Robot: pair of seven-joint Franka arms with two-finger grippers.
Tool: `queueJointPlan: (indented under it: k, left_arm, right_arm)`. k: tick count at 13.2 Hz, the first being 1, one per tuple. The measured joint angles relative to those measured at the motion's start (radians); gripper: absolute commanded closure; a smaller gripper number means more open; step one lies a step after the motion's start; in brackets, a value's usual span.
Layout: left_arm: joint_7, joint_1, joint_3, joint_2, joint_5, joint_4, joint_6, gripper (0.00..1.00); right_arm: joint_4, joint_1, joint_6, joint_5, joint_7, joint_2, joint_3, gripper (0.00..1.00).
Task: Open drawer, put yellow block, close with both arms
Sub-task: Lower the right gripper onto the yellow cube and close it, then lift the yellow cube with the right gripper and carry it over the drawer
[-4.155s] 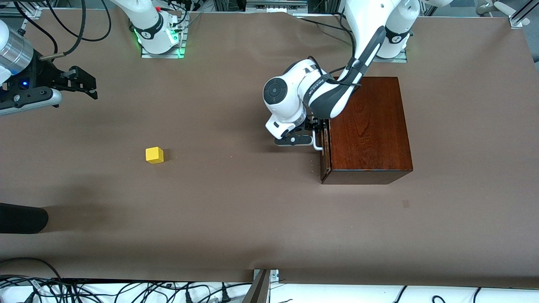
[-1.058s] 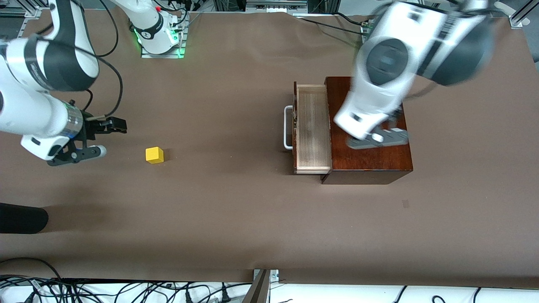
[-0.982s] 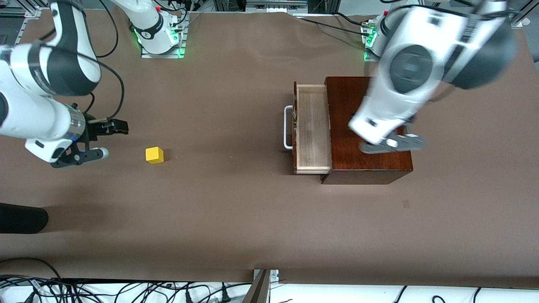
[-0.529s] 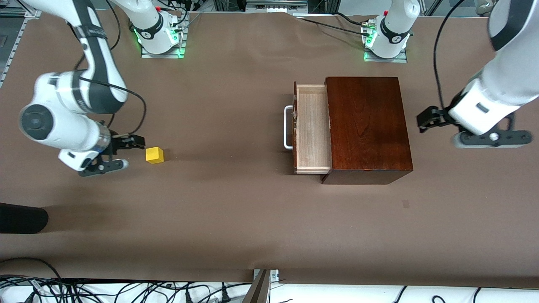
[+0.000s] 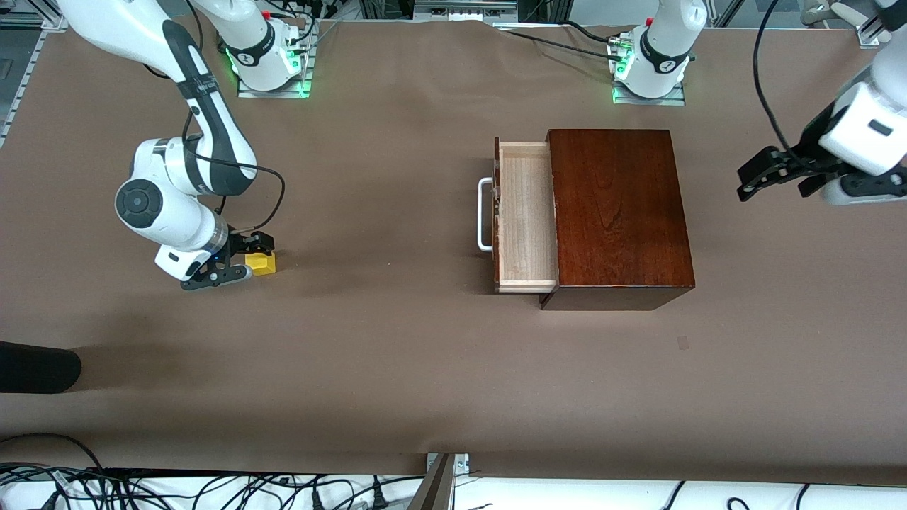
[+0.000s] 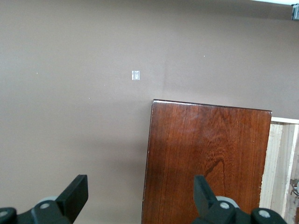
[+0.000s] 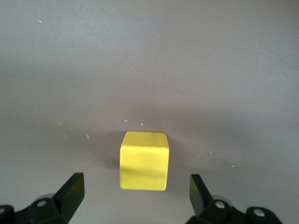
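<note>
Evenly and brightly lit from overhead, all views sharp. Soft shadows on the brown tabletop (image 5: 397, 354) beside the wooden box (image 5: 620, 212) and under the yellow block (image 7: 143, 160). Mild glare on the box's glossy top. Green lamps glowing at both arm bases.

yellow block (image 5: 263, 263) (partly under right claw (image 5: 244, 258))

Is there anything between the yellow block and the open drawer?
No. Front view shows only bare table between the block and the drawer.
</note>
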Motion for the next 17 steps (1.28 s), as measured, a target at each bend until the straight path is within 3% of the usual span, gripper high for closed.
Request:
queueJointPlan:
  k: [5,7,10,11,12,17]
  left_arm:
    - [0.141,0.000,0.051,-0.030,-0.003,-0.038,0.003,0.00]
    - [0.171,0.001,0.069,-0.027,-0.003,-0.045,0.001,0.00]
    - [0.176,-0.001,0.062,-0.024,-0.003,-0.045,-0.027,0.00]
    - [0.176,-0.002,0.055,-0.024,-0.003,-0.045,-0.031,0.00]
    - [0.176,-0.002,0.048,-0.024,-0.003,-0.045,-0.032,0.00]
    - [0.177,-0.002,0.042,-0.024,0.019,-0.045,-0.033,0.00]
  right_arm:
    - [-0.055,0.000,0.159,0.000,0.000,0.068,0.000,0.02]
    - [-0.063,0.000,0.179,0.000,0.000,0.088,0.000,0.13]
    - [-0.063,0.000,0.180,0.000,0.000,0.097,0.000,0.69]
    - [-0.063,0.000,0.180,0.000,0.000,0.097,0.000,0.94]
    - [-0.063,0.000,0.180,0.000,0.000,0.096,0.000,1.00]
    - [0.014,0.000,0.118,0.000,-0.029,0.074,0.003,1.00]
